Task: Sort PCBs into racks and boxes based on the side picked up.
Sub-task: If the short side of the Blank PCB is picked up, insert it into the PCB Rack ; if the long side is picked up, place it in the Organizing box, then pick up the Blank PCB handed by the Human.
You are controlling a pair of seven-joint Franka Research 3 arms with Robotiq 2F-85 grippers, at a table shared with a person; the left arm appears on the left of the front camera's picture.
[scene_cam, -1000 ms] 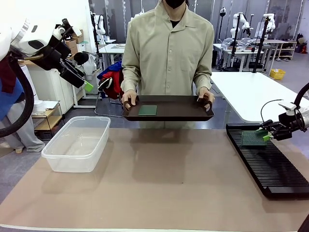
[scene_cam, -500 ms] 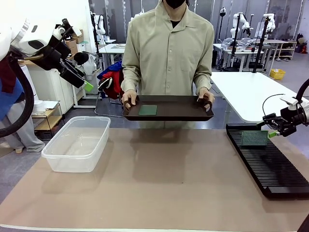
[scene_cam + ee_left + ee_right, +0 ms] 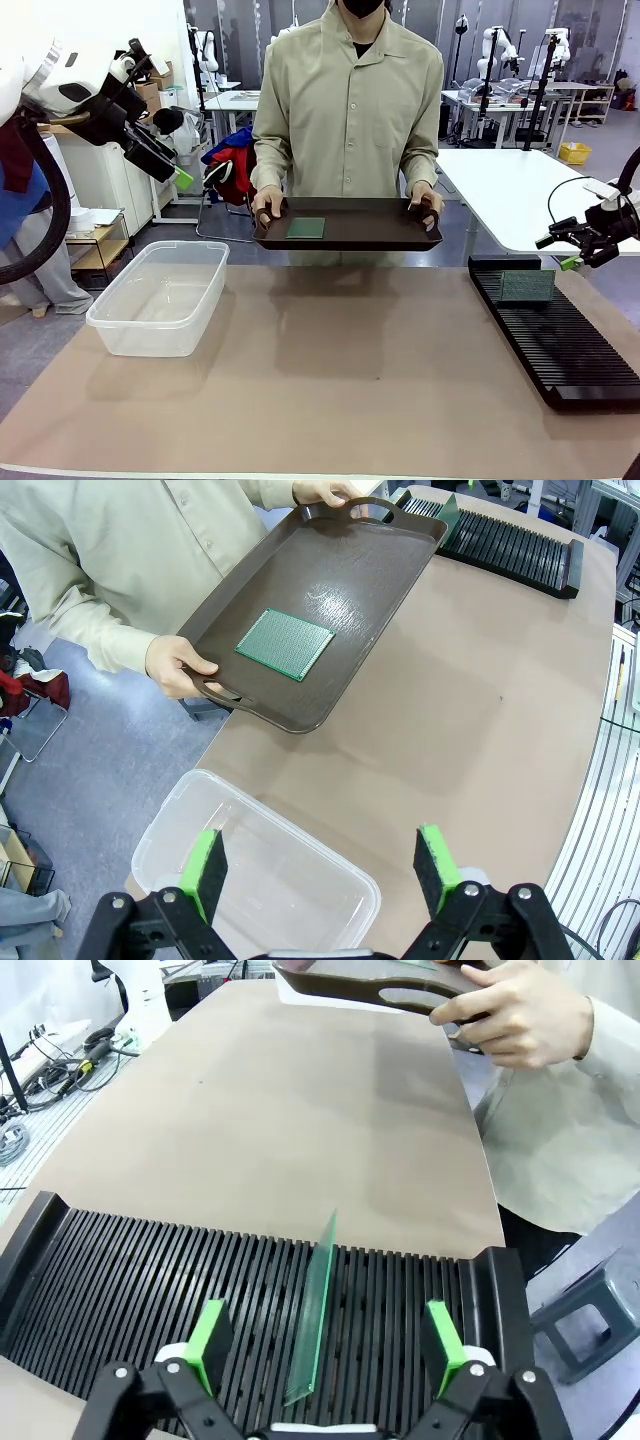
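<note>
Desk (image 3: 350, 400), brown-covered surface.

Near left: a clear tub (image 3: 160, 300) is set on the desk toward the left edge, its long side running near to far. The left hand (image 3: 320, 868) is held high above the tub's left side. Its green pads (image 3: 205, 868) are spread wide, and the tub's rim is seen below them in the left wrist view.

Right edge: a black slotted rack (image 3: 560, 345) is laid along the right edge from the near part of the desk to the far part. One green board (image 3: 315, 1310) is stood on edge in a slot near the rack's far end, leaning slightly to one side. The right hand (image 3: 572, 258) is held above that far end, out toward the desk's right edge, with its pads spread wide. It is kept clear of the board. In the right wrist view the board is seen below and between the two pads, touched by neither.

Far edge: a dark brown tray (image 3: 370, 235) is held level over the desk's far edge by a person (image 3: 350, 100), with fingers (image 3: 265, 213) wrapped round the handle at each end. A second board (image 3: 306, 228) is laid flat on the tray, toward the end nearer the desk's left edge and apart from the rim.
</note>
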